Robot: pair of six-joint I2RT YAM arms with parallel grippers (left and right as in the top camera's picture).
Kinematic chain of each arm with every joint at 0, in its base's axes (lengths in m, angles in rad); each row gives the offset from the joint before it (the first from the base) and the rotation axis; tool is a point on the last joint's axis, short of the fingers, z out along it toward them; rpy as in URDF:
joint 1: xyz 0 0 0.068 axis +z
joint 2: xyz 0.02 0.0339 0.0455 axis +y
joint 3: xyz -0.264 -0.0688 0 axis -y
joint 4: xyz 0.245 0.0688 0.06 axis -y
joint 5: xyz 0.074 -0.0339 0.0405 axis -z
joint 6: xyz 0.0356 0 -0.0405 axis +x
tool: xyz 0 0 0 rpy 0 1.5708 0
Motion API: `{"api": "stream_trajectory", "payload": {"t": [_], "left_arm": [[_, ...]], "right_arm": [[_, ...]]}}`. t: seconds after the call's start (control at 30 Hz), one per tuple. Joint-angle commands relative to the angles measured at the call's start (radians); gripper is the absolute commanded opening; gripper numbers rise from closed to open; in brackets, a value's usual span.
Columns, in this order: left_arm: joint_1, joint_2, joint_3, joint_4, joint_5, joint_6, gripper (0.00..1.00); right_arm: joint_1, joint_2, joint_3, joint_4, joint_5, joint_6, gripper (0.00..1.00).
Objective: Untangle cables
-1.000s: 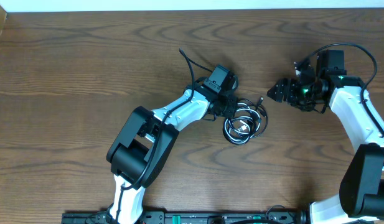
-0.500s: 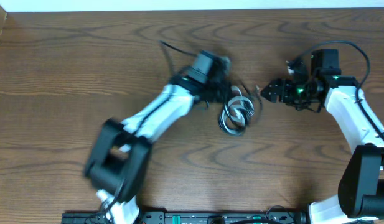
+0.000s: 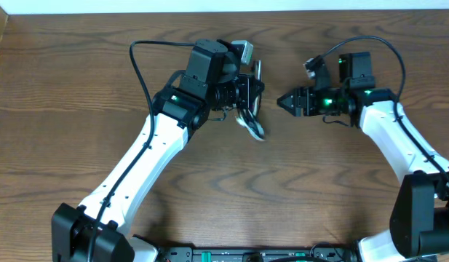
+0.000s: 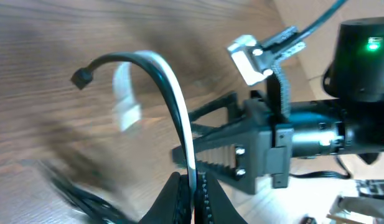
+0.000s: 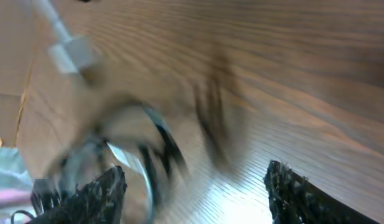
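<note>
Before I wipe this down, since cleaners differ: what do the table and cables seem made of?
Table: wood or wood-look laminate, with brown grain and a low sheen. Cables: black and white, probably smooth plastic jackets; they bend in an arc.

Right gripper (image 5: 198, 198) fingertips stand wide apart over the wooden table (image 5: 304, 68). Blurred, coiled cables (image 5: 139, 146) lie near one fingertip. A white plug (image 5: 73, 53) shows at upper left.

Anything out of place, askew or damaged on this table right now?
Nothing looks damaged or spilled. The one untidy thing is the cables, pinched in a tangled bunch by the shut left gripper, with the open right gripper close beside them. Both wrist views are motion-blurred.
</note>
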Motion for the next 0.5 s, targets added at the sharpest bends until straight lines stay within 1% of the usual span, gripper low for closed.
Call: {"api": "stream_trajectory", "payload": {"t": [0.0,0.1,0.17,0.33,0.47], "left_arm": [[0.017,-0.014,0.008,0.009,0.083,-0.011,0.07],[0.04,-0.016,0.008,0.014,0.137,-0.037,0.07],[0.058,-0.016,0.008,0.033,0.201,-0.039,0.07],[0.09,-0.016,0.008,0.119,0.349,-0.039,0.08],[0.089,-0.016,0.008,0.189,0.427,-0.027,0.08]], "right_arm": [[0.027,-0.011,0.012,0.016,-0.03,-0.01,0.66],[0.04,-0.011,0.012,0.025,-0.028,0.004,0.66],[0.046,-0.011,0.012,0.025,-0.023,0.028,0.65],[0.048,-0.011,0.012,0.024,-0.024,0.062,0.63],[0.049,-0.011,0.012,0.022,-0.024,0.061,0.63]]}}
